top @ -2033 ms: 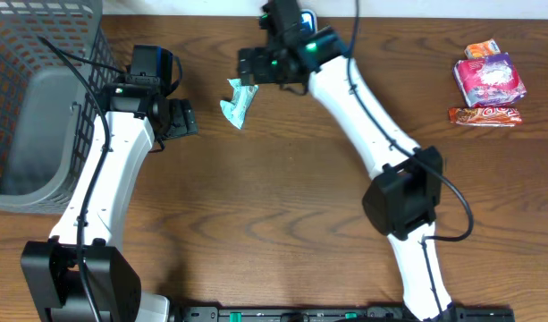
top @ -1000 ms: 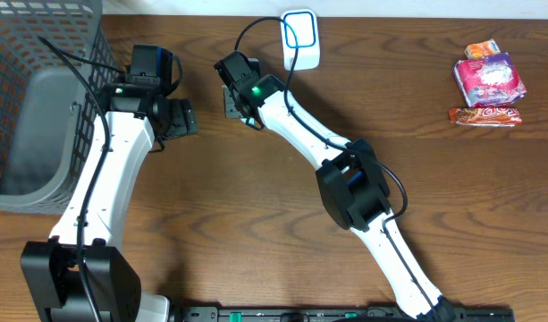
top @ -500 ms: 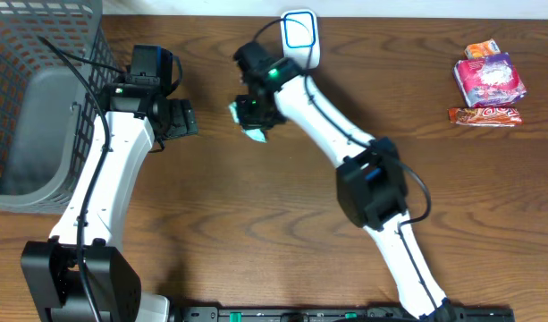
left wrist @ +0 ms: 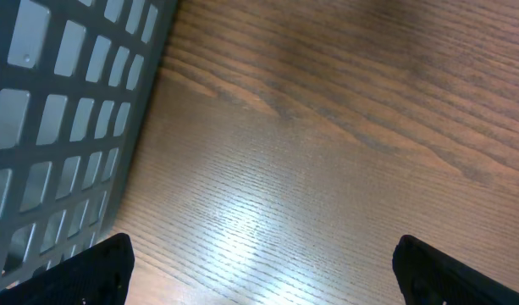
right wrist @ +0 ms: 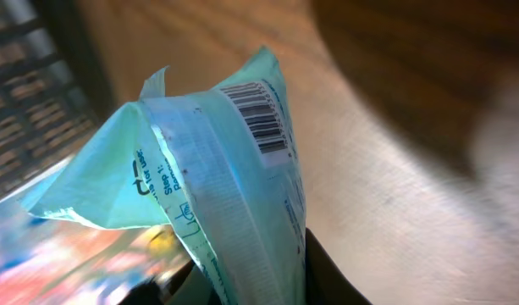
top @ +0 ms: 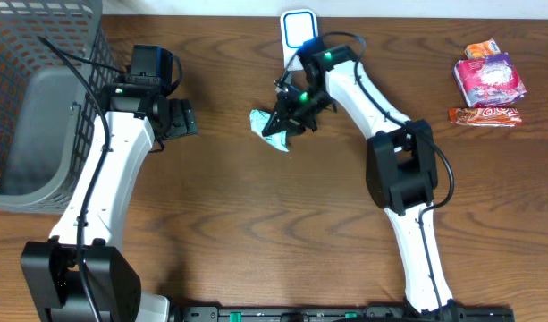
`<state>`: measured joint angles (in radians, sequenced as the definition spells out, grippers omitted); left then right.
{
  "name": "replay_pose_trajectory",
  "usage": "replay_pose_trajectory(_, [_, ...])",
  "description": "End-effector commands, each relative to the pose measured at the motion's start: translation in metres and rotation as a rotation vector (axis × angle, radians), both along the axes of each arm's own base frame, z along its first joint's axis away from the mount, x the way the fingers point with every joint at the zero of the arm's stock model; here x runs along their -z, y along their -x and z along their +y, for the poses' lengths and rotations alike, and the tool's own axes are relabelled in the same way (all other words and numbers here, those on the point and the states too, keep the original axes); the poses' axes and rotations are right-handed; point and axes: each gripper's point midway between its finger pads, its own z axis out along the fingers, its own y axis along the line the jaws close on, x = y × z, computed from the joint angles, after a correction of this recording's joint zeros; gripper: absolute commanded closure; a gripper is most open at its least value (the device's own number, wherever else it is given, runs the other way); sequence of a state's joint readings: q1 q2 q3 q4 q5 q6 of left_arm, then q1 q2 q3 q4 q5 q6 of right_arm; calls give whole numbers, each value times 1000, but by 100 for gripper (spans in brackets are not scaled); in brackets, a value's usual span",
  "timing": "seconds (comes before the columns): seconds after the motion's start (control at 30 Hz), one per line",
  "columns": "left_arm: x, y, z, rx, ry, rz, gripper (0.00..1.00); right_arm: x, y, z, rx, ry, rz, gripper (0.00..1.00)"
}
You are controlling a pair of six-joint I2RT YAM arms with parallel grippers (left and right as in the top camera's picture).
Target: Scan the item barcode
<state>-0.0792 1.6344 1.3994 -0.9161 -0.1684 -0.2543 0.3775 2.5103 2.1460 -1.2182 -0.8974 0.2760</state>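
Observation:
A pale green packet (top: 265, 126) hangs above the table's middle, pinched in my right gripper (top: 286, 117), which is shut on it. In the right wrist view the packet (right wrist: 217, 186) stands up out of my right gripper (right wrist: 251, 284), and its black barcode (right wrist: 261, 121) shows near the top edge. The white barcode scanner (top: 299, 33) lies at the table's back edge, just behind that gripper. My left gripper (top: 179, 118) is open over bare wood beside the basket, with nothing between its fingers (left wrist: 96, 269).
A grey mesh basket (top: 23, 98) fills the far left; its wall (left wrist: 56, 119) is close to the left gripper. A few snack packs (top: 490, 79) lie at the back right, including an orange bar (top: 484, 114).
My right arm has come down, closed on the green packet and carried it to just in front of the scanner. The left arm has not moved.

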Motion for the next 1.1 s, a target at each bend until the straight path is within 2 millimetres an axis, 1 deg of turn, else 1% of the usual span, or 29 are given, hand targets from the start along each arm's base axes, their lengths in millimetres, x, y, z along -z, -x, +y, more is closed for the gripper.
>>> replay_pose_trajectory(0.0, [2,-1,4,-3,-21,8,2,-19,4,-1,20,-190,66,87])
replay_pose_trajectory(0.1, [2,-1,4,-3,-21,8,2,-3,6,-15,51,-175,107,84])
replay_pose_trajectory(0.17, [2,-1,4,-3,-21,8,2,9,5,-28,71,-133,117,81])
replay_pose_trajectory(0.2, [2,-1,4,-3,-21,8,2,17,4,-38,81,-86,113,78])
replay_pose_trajectory(0.23, [2,-1,4,-3,-21,8,2,34,1,-60,111,52,119,75])
replay_pose_trajectory(0.27, [2,-1,4,-3,-21,8,2,41,0,-70,127,117,119,73])
replay_pose_trajectory(0.3, [2,-1,4,-3,-21,8,2,50,-3,-89,147,224,112,67])
replay_pose_trajectory(0.33, [2,-1,4,-3,-21,8,2,54,-5,-99,156,278,101,60])
replay_pose_trajectory(0.37, [2,-1,4,-3,-21,8,2,55,-7,-109,161,322,89,51])
replay_pose_trajectory(0.4, [2,-1,4,-3,-21,8,2,55,-9,-117,166,355,80,43])
replay_pose_trajectory(0.43, [2,-1,4,-3,-21,8,2,52,-11,-127,173,390,71,38])
replay_pose_trajectory(0.47, [2,-1,4,-3,-21,8,2,50,-12,-134,178,414,63,36])
replay_pose_trajectory(0.57, [2,-1,4,-3,-21,8,3,35,-20,-153,192,488,26,35])
replay_pose_trajectory(0.67, [2,-1,4,-3,-21,8,2,16,-27,-164,196,550,-32,35])
replay_pose_trajectory(0.77, [2,-1,4,-3,-21,8,2,-2,-31,-167,184,594,-97,35])
replay_pose_trajectory(0.87, [2,-1,4,-3,-21,8,2,-14,-32,-164,160,626,-155,36])
replay_pose_trajectory(0.93, [2,-1,4,-3,-21,8,2,-17,-31,-161,143,660,-186,36])
replay_pose_trajectory(1.07, [1,-1,4,-3,-21,7,2,-15,-28,-154,85,757,-245,38])
